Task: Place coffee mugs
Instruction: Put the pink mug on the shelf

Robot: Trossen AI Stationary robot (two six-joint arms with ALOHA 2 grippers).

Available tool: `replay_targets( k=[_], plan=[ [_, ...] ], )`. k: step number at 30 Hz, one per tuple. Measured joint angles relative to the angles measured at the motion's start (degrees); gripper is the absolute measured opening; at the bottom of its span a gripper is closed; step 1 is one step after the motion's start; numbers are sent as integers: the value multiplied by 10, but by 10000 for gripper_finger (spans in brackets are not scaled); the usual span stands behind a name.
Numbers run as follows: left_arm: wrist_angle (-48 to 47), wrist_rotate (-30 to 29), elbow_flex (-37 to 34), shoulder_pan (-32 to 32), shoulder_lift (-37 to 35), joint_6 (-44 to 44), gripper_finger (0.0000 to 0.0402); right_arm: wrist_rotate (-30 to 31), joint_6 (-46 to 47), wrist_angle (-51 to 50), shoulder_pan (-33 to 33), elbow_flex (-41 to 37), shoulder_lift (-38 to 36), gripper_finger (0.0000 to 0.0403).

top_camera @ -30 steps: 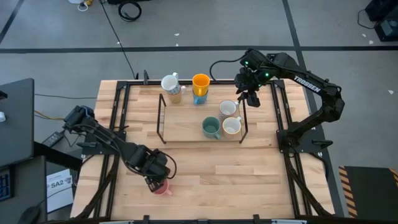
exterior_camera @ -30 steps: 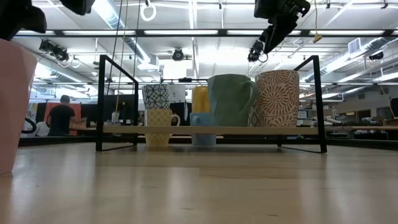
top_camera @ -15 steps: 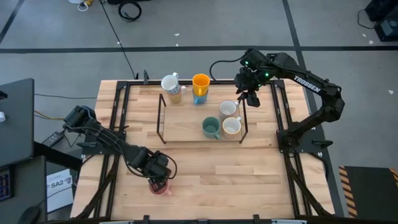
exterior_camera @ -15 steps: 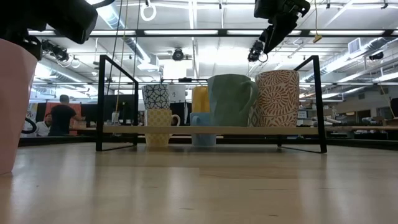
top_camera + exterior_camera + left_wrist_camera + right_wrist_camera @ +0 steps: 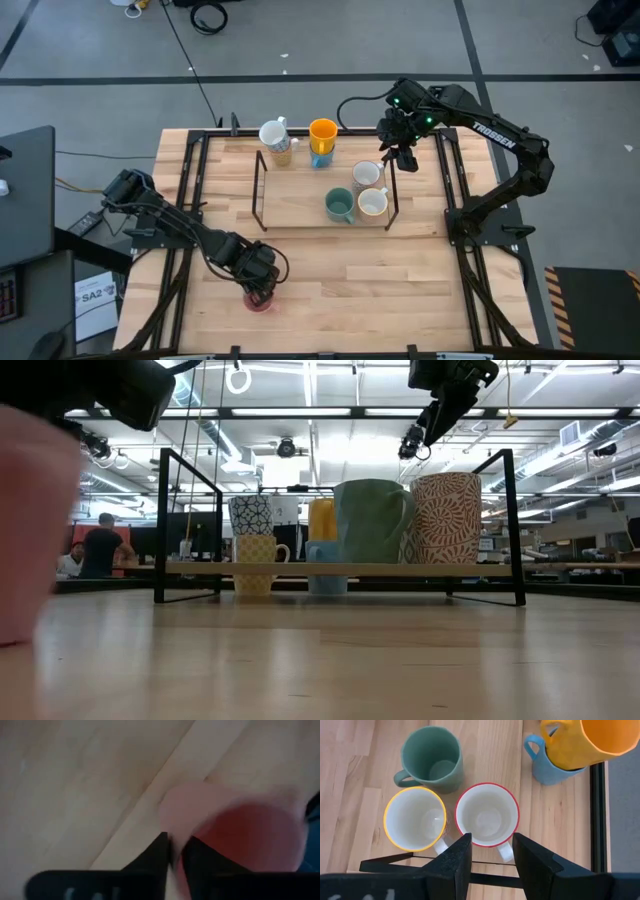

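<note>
The pink mug (image 5: 258,301) stands near the table's near left corner, with my left gripper (image 5: 258,290) directly above it and shut on its rim. In the low view the pink mug (image 5: 35,530) is a blur at the left edge. On the black wire rack (image 5: 260,190) stand a green mug (image 5: 339,206), a yellow-rimmed white mug (image 5: 372,203) and a red-rimmed white mug (image 5: 366,174). An orange mug (image 5: 322,133) sits on a blue mug (image 5: 547,767). A white mug (image 5: 275,135) is stacked at the rack's far left. My right gripper (image 5: 491,855) hovers open above the red-rimmed mug. My left gripper holds the pink mug by its rim (image 5: 175,840), the wall pinched with one finger (image 5: 155,857) outside and the other inside the cup. The fingers come from above, pointing down. The mug's base is still on the table.
Bare wood lies between the rack and the table's near edge. The rack's upright black bars (image 5: 160,525) stand at the shelf's left and right ends. People move in the room beyond the table (image 5: 100,550).
My left gripper has moved a little toward the table's right edge and come down over the pink mug. In the low view the mug now shows blurred and wider than before, shifted from where it stood.
</note>
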Motion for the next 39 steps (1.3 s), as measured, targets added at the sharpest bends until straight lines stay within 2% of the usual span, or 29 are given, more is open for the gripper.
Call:
replay_targets(
  k=[2,7,15,28,35,39],
  plan=[
    [9,11,0,8,1,-2,23,0,0,1,0,0,0,149],
    [17,38,12,32,2,3,22,0,0,3,0,0,0,149],
    [19,47,104,106,2,125,26,0,0,4,0,0,0,149],
    [17,31,269,338,1,285,25,0,0,4,0,0,0,149],
    [16,18,290,463,0,344,25,0,0,4,0,0,0,148],
    [19,19,290,512,7,362,25,0,0,4,0,0,0,148]
  ],
)
